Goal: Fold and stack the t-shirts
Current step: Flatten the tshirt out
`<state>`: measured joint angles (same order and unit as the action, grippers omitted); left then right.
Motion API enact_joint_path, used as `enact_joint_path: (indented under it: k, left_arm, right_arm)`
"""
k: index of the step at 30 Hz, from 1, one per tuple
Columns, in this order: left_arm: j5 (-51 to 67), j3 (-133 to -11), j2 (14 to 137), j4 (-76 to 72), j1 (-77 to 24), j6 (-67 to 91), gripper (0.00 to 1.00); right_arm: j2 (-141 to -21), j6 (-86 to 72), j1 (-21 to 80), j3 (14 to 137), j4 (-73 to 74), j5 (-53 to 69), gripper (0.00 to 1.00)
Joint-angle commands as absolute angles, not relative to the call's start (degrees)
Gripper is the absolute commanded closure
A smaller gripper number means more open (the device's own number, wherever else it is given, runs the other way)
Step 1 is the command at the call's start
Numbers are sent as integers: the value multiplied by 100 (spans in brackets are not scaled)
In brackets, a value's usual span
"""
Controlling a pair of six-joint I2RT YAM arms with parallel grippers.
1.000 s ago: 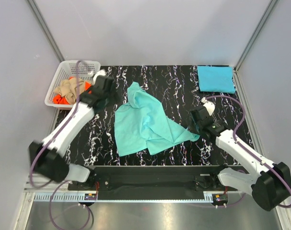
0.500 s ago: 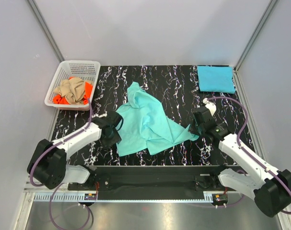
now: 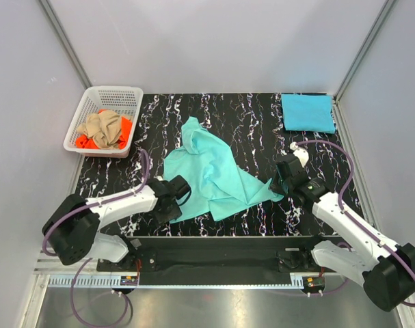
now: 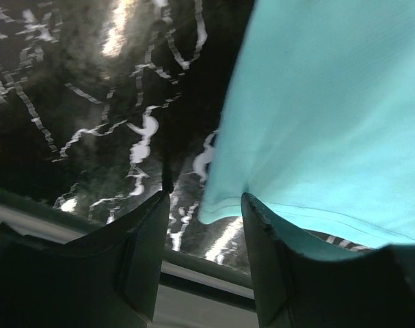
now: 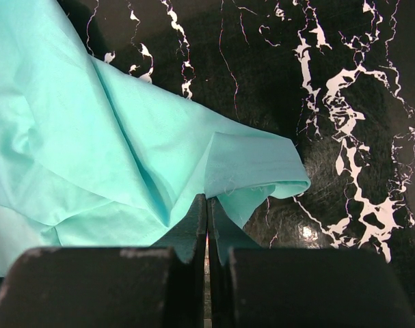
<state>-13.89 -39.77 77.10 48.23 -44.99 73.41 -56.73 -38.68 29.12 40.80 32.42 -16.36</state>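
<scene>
Left hand (image 4: 206, 199) is open, its fingers astride the mint shirt's (image 3: 207, 171) near-left hem corner. Right hand (image 5: 206, 201) is closed, seemingly pinching the shirt's right corner. The cloth looks light, thin and limp, so it is best taken at the corners. The shirt lies crumpled mid-counter (image 3: 248, 123) on glossy black marbling, with bare surface around it. A folded blue shirt (image 3: 308, 112) sits at the far right corner.

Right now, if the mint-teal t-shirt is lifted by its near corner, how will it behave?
Probably floppy: the mint-teal t-shirt lies in soft folds, so it should sag from one pinch. Likely light; its thin edge lies under one of the left fingers. Pushed, it would likely bunch, not slide.
</scene>
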Motion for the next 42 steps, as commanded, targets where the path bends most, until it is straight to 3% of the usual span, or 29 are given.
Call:
enact_joint_path:
  k: [1, 7, 9, 11, 12, 13, 14, 20, 23, 34, 42]
  left_arm:
    - [-1995, -4140, 7796, 5282, -4772, 7804, 48]
    - [-1697, -3745, 7682, 4387, -4816, 7875, 49]
    - [-1687, -3718, 7796, 4351, -4816, 7858, 55]
    - [-1792, -3770, 7848, 4438, -4816, 7840, 70]
    - [-1845, -3797, 7840, 4482, -4816, 7822, 89]
    - [-1941, -3858, 7822, 4665, -4816, 7805, 98]
    - [-2186, -4059, 7744, 4815, -4816, 7770, 100]
    - [-3977, -5498, 6893, 6222, -4790, 7455, 100]
    - [-4323, -6001, 6418, 6381, -4466, 6963, 100]
    - [-4517, -6415, 5740, 6179, -3455, 6021, 100]
    - [-4465, -6557, 5467, 5880, -3322, 5616, 100]
  right_arm:
    - [-5563, -3929, 2892, 4087, 3226, -1608, 100]
    - [-5572, -3999, 2892, 4026, 3182, -1556, 100]
    - [-5598, -4051, 2892, 3973, 3173, -1477, 100]
    - [-5712, -4226, 2900, 3946, 3330, -1590, 100]
    - [-5774, -4288, 2892, 3920, 3401, -1634, 100]
    - [-5870, -4350, 2892, 3911, 3462, -1652, 100]
    - [-5932, -4542, 2892, 3894, 3611, -1731, 100]
    - [-5906, -4983, 2892, 3937, 3990, -2161, 100]
    - [-5915, -4975, 2874, 4305, 4236, -2530, 100]
    - [-5704, -4615, 2795, 5431, 4404, -3270, 100]
    - [-5748, -4930, 2795, 4432, 4307, -2128, 100]
